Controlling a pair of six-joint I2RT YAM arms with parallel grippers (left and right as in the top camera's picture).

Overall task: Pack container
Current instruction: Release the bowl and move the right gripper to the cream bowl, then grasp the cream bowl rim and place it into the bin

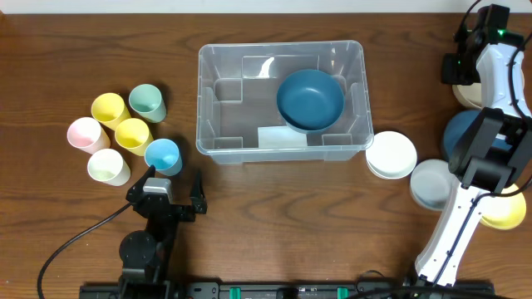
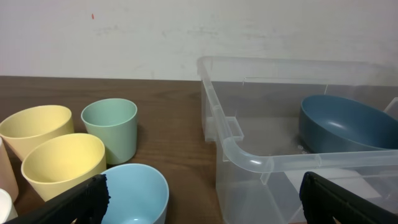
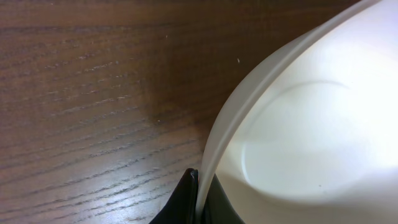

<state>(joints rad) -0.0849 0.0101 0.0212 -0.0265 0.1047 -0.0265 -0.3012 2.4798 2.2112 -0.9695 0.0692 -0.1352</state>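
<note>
The clear container (image 1: 233,108) stands at the table's middle and holds a dark blue bowl (image 1: 310,100); a white flat piece lies on its floor. In the left wrist view the container's near corner (image 2: 249,158) and the blue bowl (image 2: 345,124) show. My left gripper (image 1: 166,188) is open, just in front of a light blue cup (image 1: 163,155); that cup (image 2: 134,193) sits by the left finger of the left gripper (image 2: 202,199). My right gripper (image 1: 462,68) at the far right is shut on the rim of a cream-white bowl (image 1: 465,93); the fingers (image 3: 200,193) pinch the bowl (image 3: 311,124).
Left of the container stand a green cup (image 1: 147,102), two yellow cups (image 1: 109,108), a pink cup (image 1: 84,133) and a cream cup (image 1: 108,166). To the right lie a white bowl (image 1: 391,154), a pale blue bowl (image 1: 432,184), a blue bowl (image 1: 461,133) and a yellow bowl (image 1: 507,212).
</note>
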